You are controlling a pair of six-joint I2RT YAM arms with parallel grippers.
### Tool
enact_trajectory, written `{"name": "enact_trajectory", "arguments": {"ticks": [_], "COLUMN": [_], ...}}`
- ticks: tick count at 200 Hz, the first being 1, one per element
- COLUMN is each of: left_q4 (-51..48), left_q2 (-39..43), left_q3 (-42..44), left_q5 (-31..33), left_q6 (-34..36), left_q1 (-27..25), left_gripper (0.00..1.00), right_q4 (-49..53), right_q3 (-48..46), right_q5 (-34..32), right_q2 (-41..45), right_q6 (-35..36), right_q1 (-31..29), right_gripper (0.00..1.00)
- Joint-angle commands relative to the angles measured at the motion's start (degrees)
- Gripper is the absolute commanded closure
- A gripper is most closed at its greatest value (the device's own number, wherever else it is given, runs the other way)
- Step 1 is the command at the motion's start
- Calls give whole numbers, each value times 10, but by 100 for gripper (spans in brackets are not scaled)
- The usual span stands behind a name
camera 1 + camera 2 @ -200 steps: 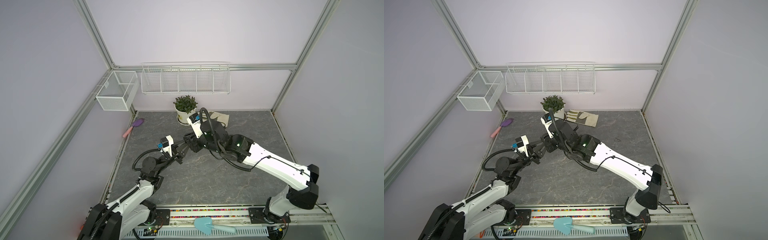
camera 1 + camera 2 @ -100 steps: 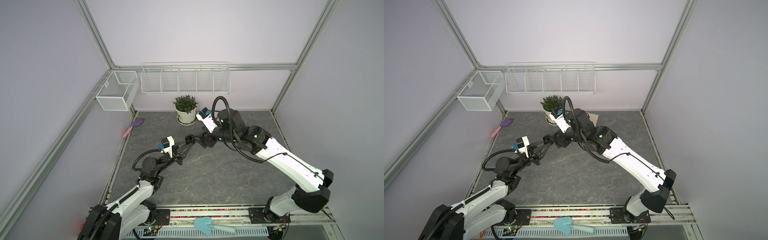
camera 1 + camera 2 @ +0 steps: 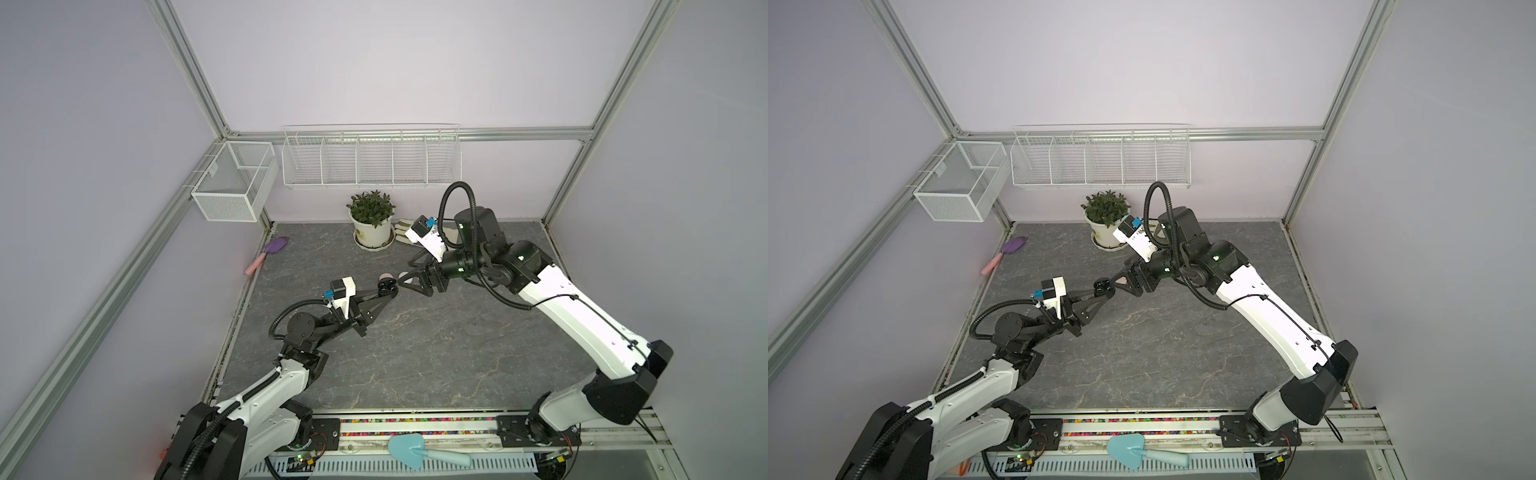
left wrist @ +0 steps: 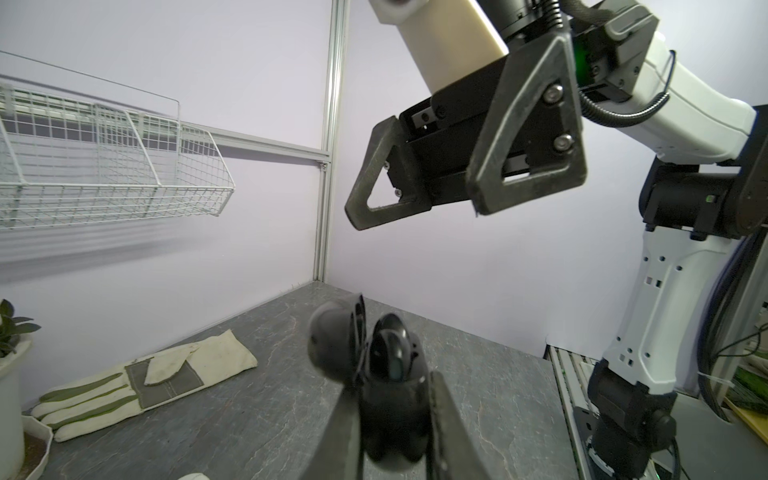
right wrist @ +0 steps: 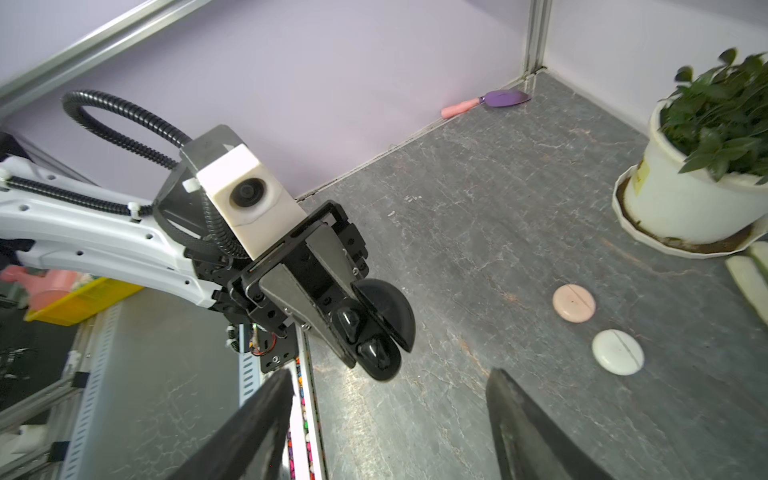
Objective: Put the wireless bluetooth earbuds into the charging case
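Smooth plastic charging case [image 5: 388,311], matt stone-look tabletop [image 5: 478,249].

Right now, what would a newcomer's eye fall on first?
The left claw holds an open black charging case in mid-air at the centre, two black earbuds seated inside. The open right claw faces it, empty. A pink case and a white case lie shut on the table.
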State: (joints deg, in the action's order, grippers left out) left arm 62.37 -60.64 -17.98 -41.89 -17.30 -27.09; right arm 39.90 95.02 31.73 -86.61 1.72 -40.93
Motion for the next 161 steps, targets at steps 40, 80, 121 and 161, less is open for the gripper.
{"name": "enact_trajectory", "arguments": {"ticks": [40, 80, 121, 161], "left_q4": [107, 167, 187, 173], "left_q2": [-64, -99, -112, -112], "left_q3": [-2, -2, -2, -6], "left_q5": [-62, -76, -74, -62], "left_q6": [-24, -52, -64, -66], "left_q1": [-8, -8, -8, -8], "left_gripper": [100, 100, 100, 100], "right_q4": [-40, -39, -41, -34], "right_q3": [-41, -38, -36, -29], "right_q5": [134, 186, 209, 235], "right_q2": [-15, -50, -65, -69], "right_q6": [-23, -29, -29, -27], "right_q1": [20, 19, 17, 16], "right_gripper": [19, 19, 21, 29]}}
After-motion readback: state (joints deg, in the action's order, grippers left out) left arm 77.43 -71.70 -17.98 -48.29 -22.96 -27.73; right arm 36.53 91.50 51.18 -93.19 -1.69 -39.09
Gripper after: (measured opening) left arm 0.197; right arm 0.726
